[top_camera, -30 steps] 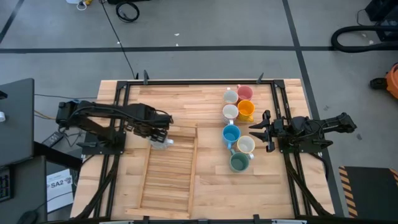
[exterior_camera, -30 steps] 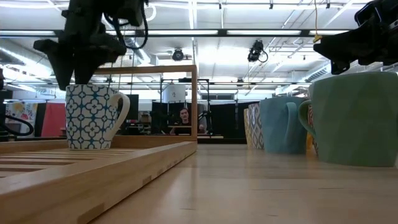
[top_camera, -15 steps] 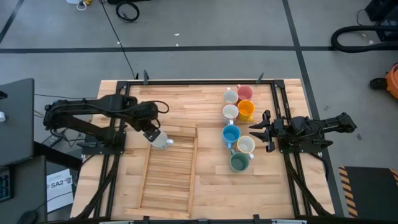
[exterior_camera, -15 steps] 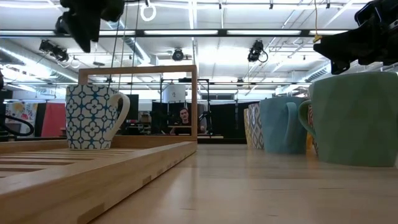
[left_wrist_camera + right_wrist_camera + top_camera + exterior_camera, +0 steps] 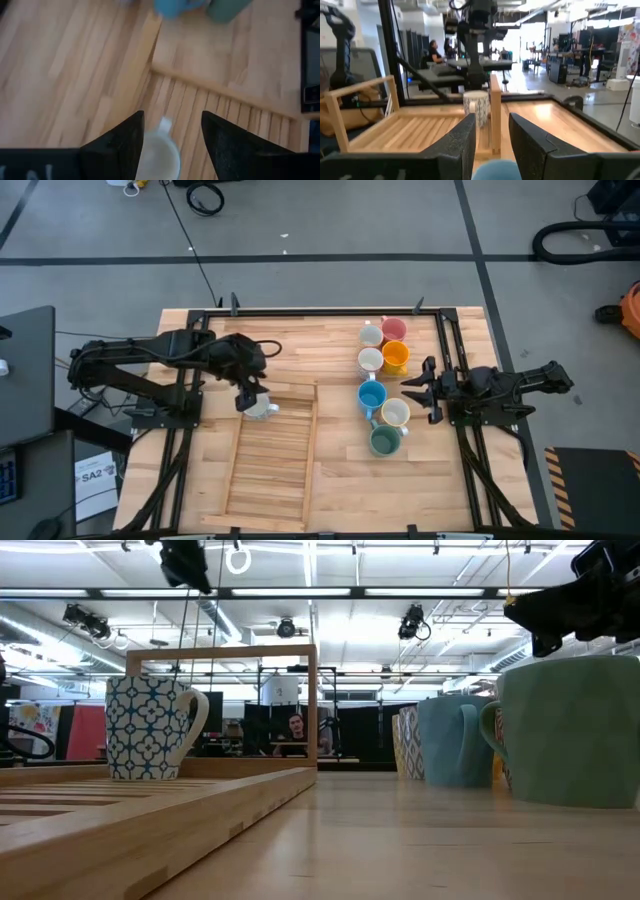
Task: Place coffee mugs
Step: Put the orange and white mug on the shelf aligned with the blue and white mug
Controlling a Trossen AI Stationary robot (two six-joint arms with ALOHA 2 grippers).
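A white mug with a blue pattern (image 5: 262, 409) (image 5: 150, 727) stands upright on the far end of a slatted wooden tray (image 5: 270, 460). My left gripper (image 5: 251, 391) (image 5: 172, 116) hovers open just above it, and the mug (image 5: 159, 155) shows below and between its fingers. Several more mugs stand in a cluster on the table's right: two white (image 5: 371, 334) (image 5: 370, 360), pink (image 5: 394, 329), orange (image 5: 396, 357), blue (image 5: 371, 395), another white (image 5: 396, 413) and teal (image 5: 384, 441). My right gripper (image 5: 408, 389) (image 5: 492, 117) waits open, level, just right of the blue mug.
The tray has a raised wooden frame (image 5: 222, 652) at its far end, beside the patterned mug. Black rails (image 5: 450, 350) run along the table's left and right sides. Bare tabletop (image 5: 330, 480) lies between the tray and the mug cluster.
My left gripper has risen up and sideways from the patterned mug's rim, leaving the low view's upper left for its top edge. The mug has stayed upright in the same spot on the tray. My right arm has kept still.
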